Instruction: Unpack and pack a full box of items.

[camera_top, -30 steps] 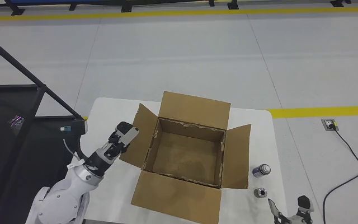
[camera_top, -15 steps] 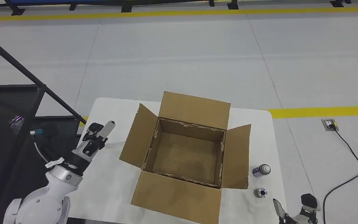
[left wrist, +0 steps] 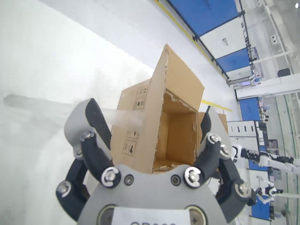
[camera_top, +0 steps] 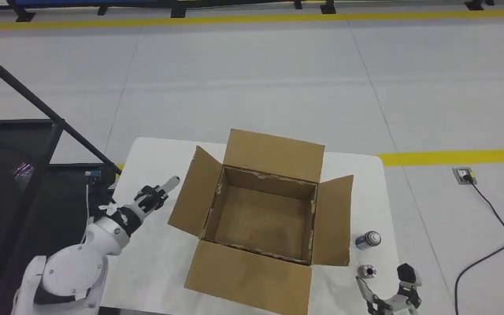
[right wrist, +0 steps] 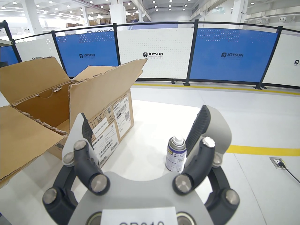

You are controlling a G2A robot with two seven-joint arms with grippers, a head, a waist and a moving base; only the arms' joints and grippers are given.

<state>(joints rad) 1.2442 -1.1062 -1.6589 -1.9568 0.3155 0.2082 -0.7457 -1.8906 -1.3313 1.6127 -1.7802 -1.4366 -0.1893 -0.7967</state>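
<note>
The open box [camera_top: 264,216] sits on the table [camera_top: 157,157]. The left gripper [camera_top: 167,186], spread wide, is beside its left flap. The right gripper [camera_top: 386,285], spread too, is near a spray can [camera_top: 367,239] right of the box.

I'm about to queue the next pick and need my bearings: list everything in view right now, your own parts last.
table: one, white, under everything.
cardboard box: one, brown, mid-table, four flaps open, bottom bare.
far spray can: one, silver with a blue label, on the table to the right of the box.
near spray can: one, silver, just nearer the robot than the first.
floor socket: one, grey, on the floor right of the table, black cable attached.
black frame: one, left of the table.
left claw: one, grey and black, open, left of the box.
right claw: one, grey and black, open, by the cans.
</note>
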